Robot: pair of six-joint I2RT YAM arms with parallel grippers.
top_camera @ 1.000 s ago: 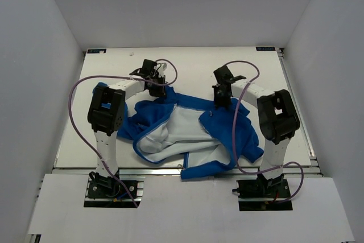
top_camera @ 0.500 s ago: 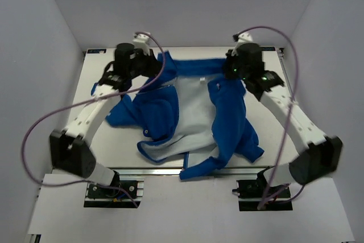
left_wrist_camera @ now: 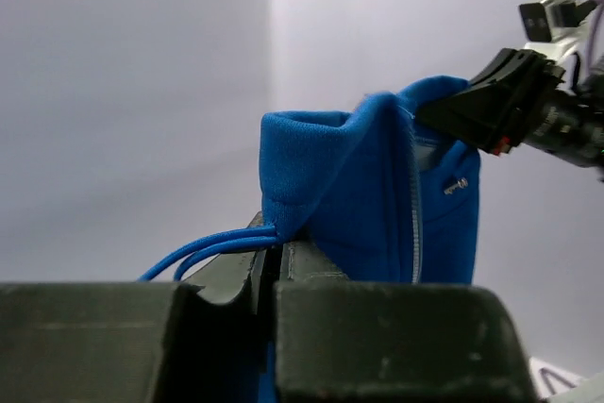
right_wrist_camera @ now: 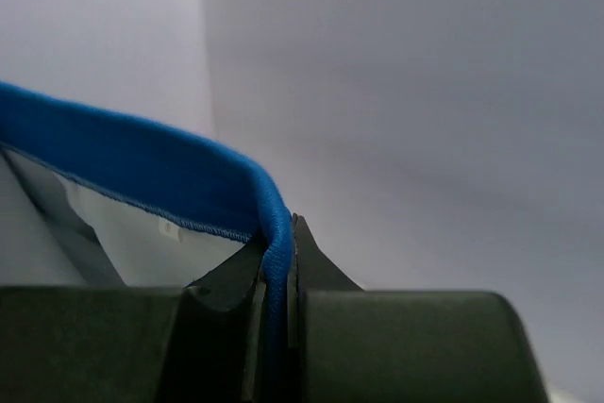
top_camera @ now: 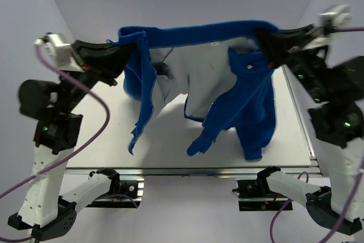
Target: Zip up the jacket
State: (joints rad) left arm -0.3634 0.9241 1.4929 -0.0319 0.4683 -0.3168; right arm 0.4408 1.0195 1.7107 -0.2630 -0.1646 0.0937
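Observation:
The bright-blue jacket [top_camera: 244, 92] hangs in the air above the table, stretched by its top edge between both grippers, its white lining [top_camera: 187, 66] facing the camera and the front open. My left gripper [top_camera: 116, 46] is shut on the jacket's top left corner; in the left wrist view [left_wrist_camera: 267, 244] blue fabric [left_wrist_camera: 377, 195] and a blue cord [left_wrist_camera: 203, 247] come out of the jaws, and the pale zipper [left_wrist_camera: 415, 224] runs down. My right gripper [top_camera: 263, 35] is shut on the top right edge; the right wrist view [right_wrist_camera: 276, 247] shows the blue hem [right_wrist_camera: 142, 162] pinched.
The white table [top_camera: 102, 140] lies below the hanging jacket, its front rail [top_camera: 187, 170] at the near edge. Grey walls stand on all sides. Purple cables [top_camera: 96, 101] loop from both arms. The right arm [left_wrist_camera: 528, 101] shows in the left wrist view.
Both arms have risen high from the back of the table, lifting the jacket off the surface. It now hangs free, spread between the two grippers.

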